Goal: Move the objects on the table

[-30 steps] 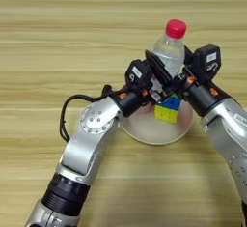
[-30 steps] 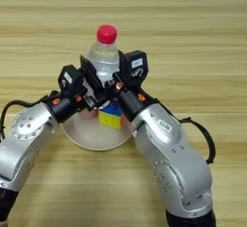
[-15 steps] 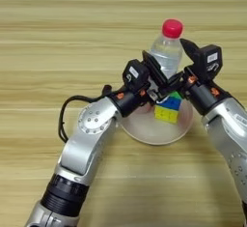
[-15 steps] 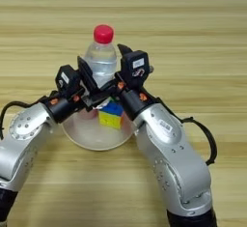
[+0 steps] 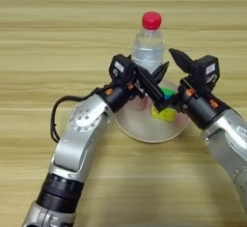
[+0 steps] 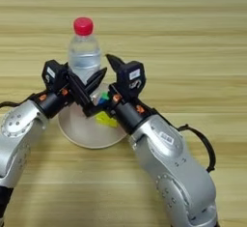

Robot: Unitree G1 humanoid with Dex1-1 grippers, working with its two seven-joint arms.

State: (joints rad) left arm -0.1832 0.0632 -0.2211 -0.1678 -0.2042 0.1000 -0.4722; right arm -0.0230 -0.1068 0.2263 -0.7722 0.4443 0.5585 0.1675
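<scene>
A clear plastic bottle with a red cap is held upright in my left gripper above the far rim of the round beige plate. The multicoloured puzzle cube lies on the plate's right half. My left gripper reaches in from the left and ends at the bottle, well above the cube. My right gripper comes in from the right and is open, its fingers spread wide close by the bottle.
Bare light-wood table surrounds the plate on all sides. A black cable loops out from my left forearm, and another cable hangs off the right arm.
The right gripper's fingers have spread and now stand apart from the bottle. The bottle is further left and back relative to the plate. The plate has shifted slightly.
</scene>
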